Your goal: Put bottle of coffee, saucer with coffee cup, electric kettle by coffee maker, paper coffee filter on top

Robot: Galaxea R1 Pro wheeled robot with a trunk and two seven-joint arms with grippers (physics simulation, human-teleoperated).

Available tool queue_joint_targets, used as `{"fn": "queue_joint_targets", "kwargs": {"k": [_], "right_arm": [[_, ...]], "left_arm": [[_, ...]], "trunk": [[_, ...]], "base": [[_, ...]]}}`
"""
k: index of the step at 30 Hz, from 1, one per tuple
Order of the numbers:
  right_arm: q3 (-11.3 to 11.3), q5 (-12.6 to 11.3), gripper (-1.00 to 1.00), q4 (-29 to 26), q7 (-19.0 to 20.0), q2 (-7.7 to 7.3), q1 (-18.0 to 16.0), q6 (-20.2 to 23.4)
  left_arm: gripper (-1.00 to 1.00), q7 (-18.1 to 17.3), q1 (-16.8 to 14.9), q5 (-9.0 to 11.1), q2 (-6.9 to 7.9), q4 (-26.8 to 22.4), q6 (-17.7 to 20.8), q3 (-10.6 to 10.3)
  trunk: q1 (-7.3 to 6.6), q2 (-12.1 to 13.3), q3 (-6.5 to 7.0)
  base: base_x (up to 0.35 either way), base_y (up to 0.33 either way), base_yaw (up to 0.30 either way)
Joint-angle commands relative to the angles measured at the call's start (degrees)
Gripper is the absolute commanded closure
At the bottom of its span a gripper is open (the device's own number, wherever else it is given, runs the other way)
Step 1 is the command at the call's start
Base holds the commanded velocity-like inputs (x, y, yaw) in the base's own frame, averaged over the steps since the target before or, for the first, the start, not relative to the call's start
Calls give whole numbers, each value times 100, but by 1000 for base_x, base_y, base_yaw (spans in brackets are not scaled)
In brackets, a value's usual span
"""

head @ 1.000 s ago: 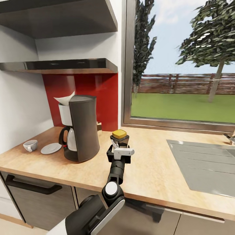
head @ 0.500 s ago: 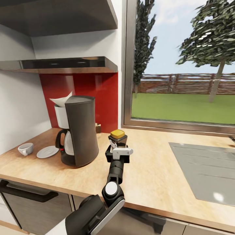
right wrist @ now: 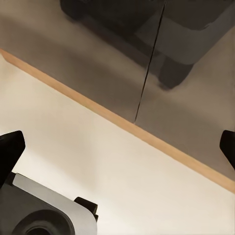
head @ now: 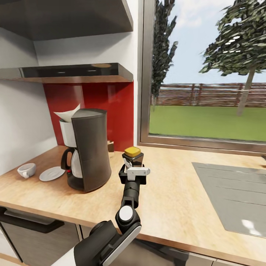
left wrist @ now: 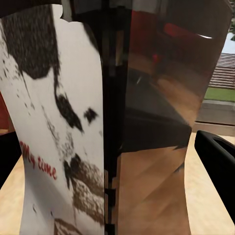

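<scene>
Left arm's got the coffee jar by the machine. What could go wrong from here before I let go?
1. The bottle of coffee looks held just above the kitchen countertop by the left gripper; opening now may drop or tip it.
2. The coffee maker stands close on one side, so a sideways swing could knock it and shake off the paper coffee filter.

You've got a red backsplash [head: 111, 107] left of the window [head: 207, 74]; trees [head: 240, 40], fence [head: 210, 94], lawn [head: 207, 123] beyond it.
</scene>
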Motion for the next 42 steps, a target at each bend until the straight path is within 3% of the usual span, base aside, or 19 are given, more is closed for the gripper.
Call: {"fn": "queue_joint_targets", "kwargs": {"k": [1,27,42], "right_arm": [[38,-62,-100,6,32,0,-3,-17],[38,-66,-100,6,32,0,-3,-17],[29,-64,-100,6,32,0,-3,-17]], "left_arm": [[100,39,-7,6,1,-7,40,-11],[100,41,-7,8,1,-7,40,-14],[100,40,-7,4,1,-7,31,-20]], "trunk": [[1,-3,-5],[1,-3,-5],[1,-3,-5]], "base": [[60,0,0],[13,-2,41],[-33,-127,6]]}}
